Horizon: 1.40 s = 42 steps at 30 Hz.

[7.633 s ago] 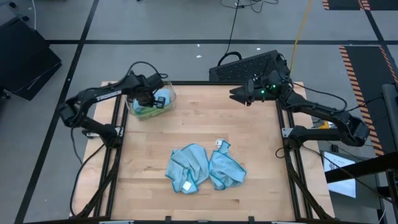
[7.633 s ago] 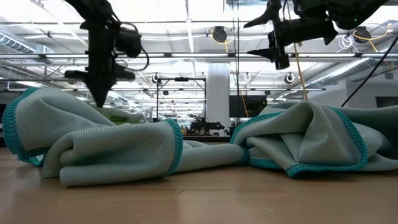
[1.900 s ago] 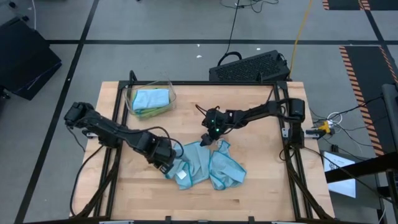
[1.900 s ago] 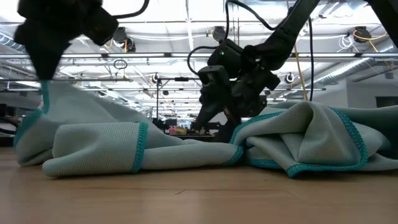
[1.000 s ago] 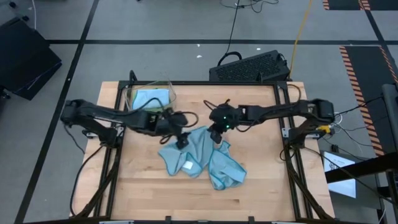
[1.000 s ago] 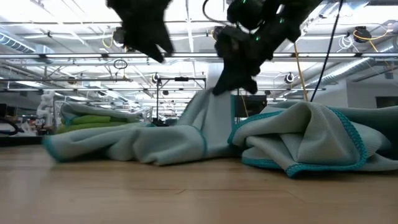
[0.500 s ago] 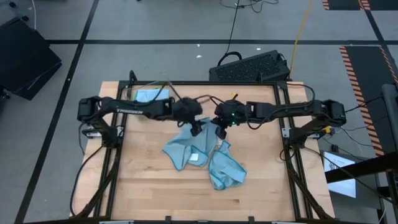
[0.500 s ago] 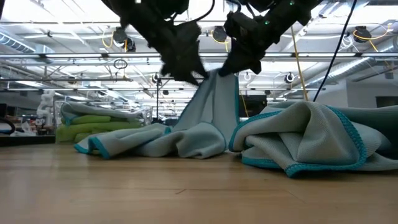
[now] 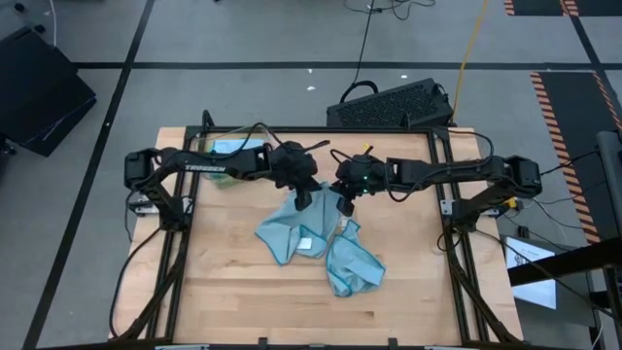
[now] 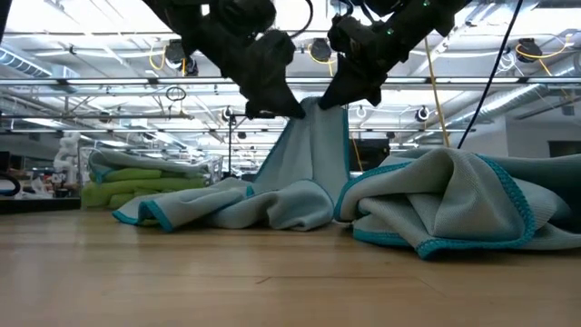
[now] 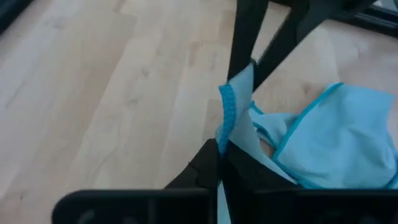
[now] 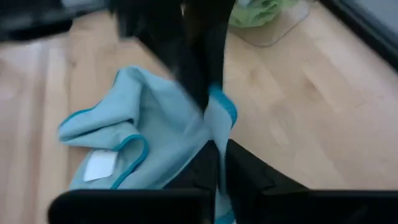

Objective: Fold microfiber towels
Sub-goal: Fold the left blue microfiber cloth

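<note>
Far left on the desk (image 9: 224, 282), a clear bin (image 9: 222, 151) holds folded towels. At centre, the left hand (image 9: 304, 199) and right hand (image 9: 343, 202) each pinch an upper edge of a light blue towel (image 9: 296, 231), its teal-stitched cloth draping in folds to the wood, white tag (image 9: 308, 243) showing. Right of it a second blue towel (image 9: 352, 264) lies crumpled.

Soft matt towel (image 9: 303, 228) — pale wood table (image 9: 224, 292)

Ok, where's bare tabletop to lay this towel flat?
Bare wood lies along the table's left side below the bin, and on the right past the crumpled towel. Centre is crowded: both grippers pinch the lifted towel.
</note>
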### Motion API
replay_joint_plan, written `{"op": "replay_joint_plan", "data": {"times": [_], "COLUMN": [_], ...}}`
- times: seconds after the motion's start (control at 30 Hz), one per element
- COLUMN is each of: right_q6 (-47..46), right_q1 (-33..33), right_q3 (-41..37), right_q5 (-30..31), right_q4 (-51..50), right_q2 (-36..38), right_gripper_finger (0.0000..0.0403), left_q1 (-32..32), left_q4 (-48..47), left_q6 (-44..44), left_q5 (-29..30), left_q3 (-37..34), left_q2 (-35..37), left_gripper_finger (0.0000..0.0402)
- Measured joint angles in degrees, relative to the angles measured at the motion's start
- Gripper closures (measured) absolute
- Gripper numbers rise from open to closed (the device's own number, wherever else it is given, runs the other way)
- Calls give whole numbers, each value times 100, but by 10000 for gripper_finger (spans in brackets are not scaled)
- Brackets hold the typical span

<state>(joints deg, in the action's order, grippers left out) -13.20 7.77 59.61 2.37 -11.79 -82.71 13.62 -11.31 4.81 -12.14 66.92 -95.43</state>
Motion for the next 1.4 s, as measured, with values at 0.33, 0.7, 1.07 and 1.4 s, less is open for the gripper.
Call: {"op": "replay_joint_plan", "data": {"times": [0.33,0.7,1.07,1.4], "right_q6": [-1257,-2433,-1712,-1459], "right_q1": [265,1075,1004,902], "right_q3": [-2,6,-9,-4], "right_q5": [-2191,-3613,-4264,-3608], "right_q4": [-171,1579,2728,2743], "right_q2": [610,-302,-948,-936], "right_gripper_finger": [240,131,171,362], "left_q1": [-666,-1550,-1704,-1687], "left_q4": [-1036,-1509,-1618,-1630], "left_q6": [-2139,-3326,-3209,-2903], "left_q5": [1885,3352,3946,4024], "left_q3": [4,2,2,2], "left_q2": [700,1074,1074,1072], "left_gripper_finger": [392,391,391,389]}}
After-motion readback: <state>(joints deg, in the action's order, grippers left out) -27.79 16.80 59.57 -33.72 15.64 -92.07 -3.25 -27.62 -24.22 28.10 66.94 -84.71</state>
